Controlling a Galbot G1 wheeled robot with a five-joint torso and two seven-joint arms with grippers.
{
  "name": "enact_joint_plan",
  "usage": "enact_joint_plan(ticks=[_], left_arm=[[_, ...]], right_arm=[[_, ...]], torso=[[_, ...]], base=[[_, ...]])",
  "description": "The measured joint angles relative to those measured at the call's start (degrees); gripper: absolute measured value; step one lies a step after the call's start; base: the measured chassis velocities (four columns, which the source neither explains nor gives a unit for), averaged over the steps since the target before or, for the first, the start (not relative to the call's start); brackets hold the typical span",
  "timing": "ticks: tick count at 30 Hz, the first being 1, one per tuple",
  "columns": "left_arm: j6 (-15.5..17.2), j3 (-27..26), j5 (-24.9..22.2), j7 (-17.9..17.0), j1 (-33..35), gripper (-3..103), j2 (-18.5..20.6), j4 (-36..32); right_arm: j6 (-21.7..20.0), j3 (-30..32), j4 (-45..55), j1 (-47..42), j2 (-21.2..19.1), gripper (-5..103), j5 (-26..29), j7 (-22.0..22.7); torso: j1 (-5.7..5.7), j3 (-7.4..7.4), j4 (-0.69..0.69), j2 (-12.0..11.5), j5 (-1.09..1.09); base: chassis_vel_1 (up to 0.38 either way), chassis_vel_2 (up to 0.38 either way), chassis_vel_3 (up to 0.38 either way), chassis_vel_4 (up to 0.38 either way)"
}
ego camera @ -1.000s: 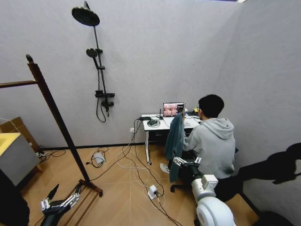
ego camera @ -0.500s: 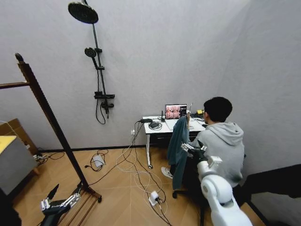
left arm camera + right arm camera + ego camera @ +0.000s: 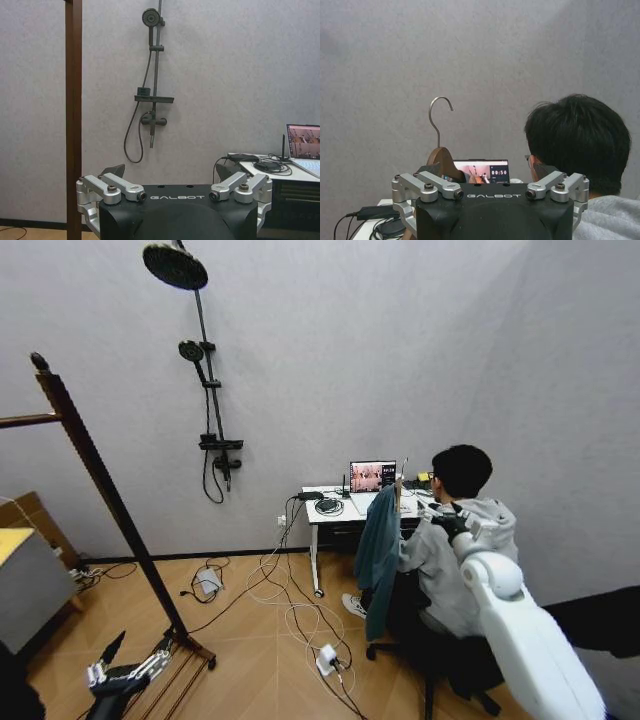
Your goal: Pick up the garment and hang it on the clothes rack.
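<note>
The garment (image 3: 379, 558), a teal shirt-jacket, hangs on a wooden hanger (image 3: 442, 161) with a metal hook (image 3: 440, 112) beside the desk; what holds the hanger up is hidden. My right gripper (image 3: 443, 520) is raised near hanger height, just right of the garment and apart from it. In the right wrist view the right gripper (image 3: 485, 172) is open, with the hanger beyond its jaws. The clothes rack (image 3: 96, 485) stands at the left, its post also in the left wrist view (image 3: 73, 120). My left gripper (image 3: 130, 668) (image 3: 172, 174) hangs low by the rack's foot, open and empty.
A person (image 3: 455, 550) sits on a chair at the white desk (image 3: 330, 512) with a laptop (image 3: 372, 476), right behind the garment and against my right arm. A black shower pole (image 3: 205, 390) is on the back wall. Cables (image 3: 300, 625) trail over the wooden floor.
My right gripper has risen from the garment's middle height to near the hanger. The garment has stayed by the desk. The head camera shifted slightly. The left arm is still.
</note>
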Motion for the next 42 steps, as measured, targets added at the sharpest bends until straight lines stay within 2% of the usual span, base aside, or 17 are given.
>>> enact_joint_plan(ticks=[4,7,9,14,18,21,23,30,32,33,34,35,36,39,41,42], left_arm=[[0.0,0.0,0.0,0.0,0.0,100,0.0,0.0],[0.0,0.0,0.0,0.0,0.0,100,0.0,0.0],[0.0,0.0,0.0,0.0,0.0,100,0.0,0.0],[0.0,0.0,0.0,0.0,0.0,100,0.0,0.0],[0.0,0.0,0.0,0.0,0.0,100,0.0,0.0],[0.0,0.0,0.0,0.0,0.0,100,0.0,0.0],[0.0,0.0,0.0,0.0,0.0,100,0.0,0.0],[0.0,0.0,0.0,0.0,0.0,100,0.0,0.0],[0.0,0.0,0.0,0.0,0.0,100,0.0,0.0],[0.0,0.0,0.0,0.0,0.0,100,0.0,0.0],[0.0,0.0,0.0,0.0,0.0,100,0.0,0.0],[0.0,0.0,0.0,0.0,0.0,100,0.0,0.0],[0.0,0.0,0.0,0.0,0.0,100,0.0,0.0],[0.0,0.0,0.0,0.0,0.0,100,0.0,0.0],[0.0,0.0,0.0,0.0,0.0,100,0.0,0.0],[0.0,0.0,0.0,0.0,0.0,100,0.0,0.0]], right_arm=[[0.9,-2.6,-5.2,3.8,0.2,100,0.7,-1.9],[3.6,-5.8,-9.0,7.7,1.3,100,1.2,-6.9],[3.8,-6.7,-9.4,8.5,1.8,100,1.1,-7.3],[3.7,-8.3,-10.7,10.3,3.0,100,0.8,-6.9],[3.7,-10.2,-16.5,15.9,5.1,100,-1.1,-5.8],[3.4,-10.5,-17.6,17.1,5.3,100,-1.5,-5.3],[2.6,-10.9,-19.6,19.0,5.9,100,-1.5,-3.3],[3.0,-12.4,-24.5,21.7,6.5,103,-1.0,-2.6],[3.2,-12.6,-25.0,22.1,6.6,101,-0.8,-2.3],[3.2,-12.9,-25.1,22.2,6.6,91,-0.5,-2.0],[3.2,-13.2,-25.0,22.2,6.5,85,-0.4,-1.8],[3.1,-13.4,-24.9,22.2,6.4,80,-0.3,-1.6],[3.1,-13.4,-24.9,22.2,6.4,80,-0.3,-1.6],[3.1,-13.6,-24.3,21.8,6.5,63,-0.2,-1.0],[3.1,-13.5,-24.2,21.7,6.5,63,-0.1,-1.0],[3.0,-13.5,-24.0,21.5,6.6,58,-0.1,-0.9]], torso=[[0.0,0.0,-0.01,0.0,0.0],[0.0,0.0,0.01,0.0,-0.01],[0.0,0.0,0.01,0.0,-0.01],[0.0,0.0,-0.01,0.0,-0.01],[0.0,0.0,0.0,0.0,-0.01],[0.0,0.0,0.0,0.0,-0.02],[0.0,0.0,-0.02,0.0,-0.02],[0.0,0.0,-0.01,0.0,-0.01],[0.0,0.0,-0.01,0.0,-0.01],[0.0,0.0,-0.01,0.0,-0.01],[-0.01,-0.01,-0.01,0.0,-0.01],[-0.01,0.0,-0.01,0.0,-0.01],[-0.01,0.0,-0.01,0.0,-0.01],[-0.01,-0.01,-0.01,0.0,-0.01],[-0.01,-0.01,-0.01,0.0,-0.01],[-0.01,0.0,-0.01,0.0,-0.01]], base=[[0.0,0.0,0.0,0.0],[0.0,0.0,0.0,0.0],[0.0,0.0,0.0,0.0],[0.0,0.0,0.0,0.0],[0.0,0.0,0.0,0.0],[0.0,0.0,0.0,0.0],[0.0,0.0,0.0,0.0],[0.0,0.0,0.0,0.0],[0.0,0.0,0.0,0.0],[0.0,0.0,0.0,0.0],[0.0,0.0,0.0,0.0],[0.0,0.0,0.0,0.0],[0.0,0.0,0.0,0.0],[0.0,0.0,0.0,0.0],[0.0,0.0,0.0,0.0],[0.0,0.0,0.0,0.0]])
